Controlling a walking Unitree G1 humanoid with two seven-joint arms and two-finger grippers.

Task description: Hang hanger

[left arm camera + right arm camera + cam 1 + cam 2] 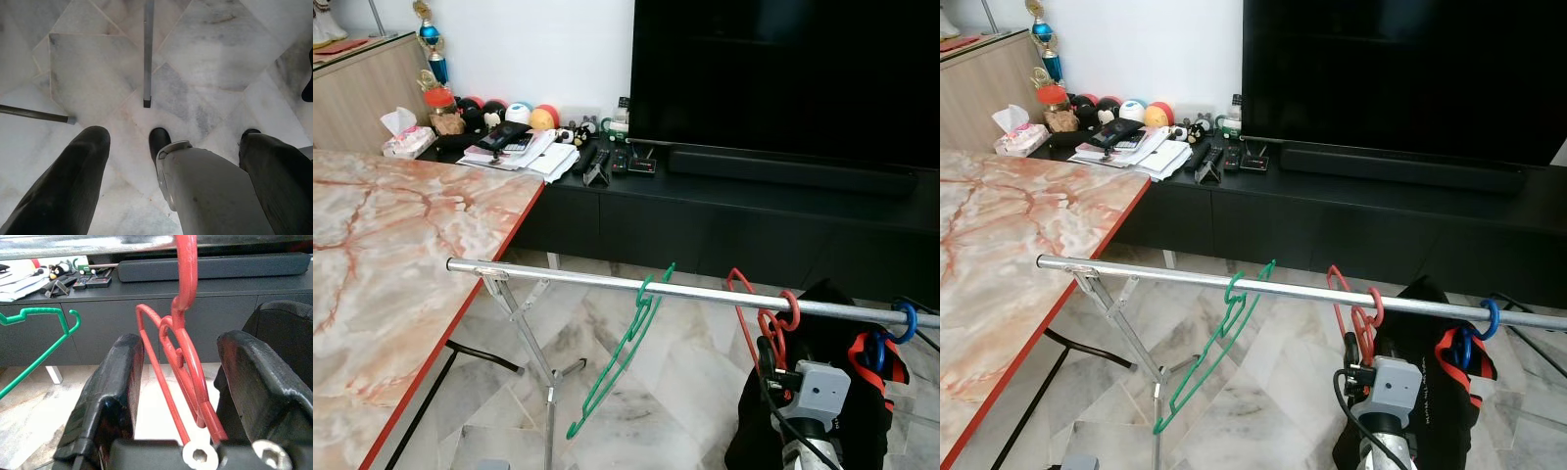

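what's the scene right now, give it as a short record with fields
rail: metal rod on a folding stand, running across in front of the tv unit
green hanger: hooked on the rail, tilted
red hanger: hook over the rail, body between the open fingers
blue hanger: hooked at the rail's right end
right gripper: at the red hanger, open
left gripper: pointing at the marble floor, open

My two head cameras look forward and down, sharing the metal rail (607, 284). My left wrist camera faces the marble floor (98, 68); my right wrist camera sits close under the rail.
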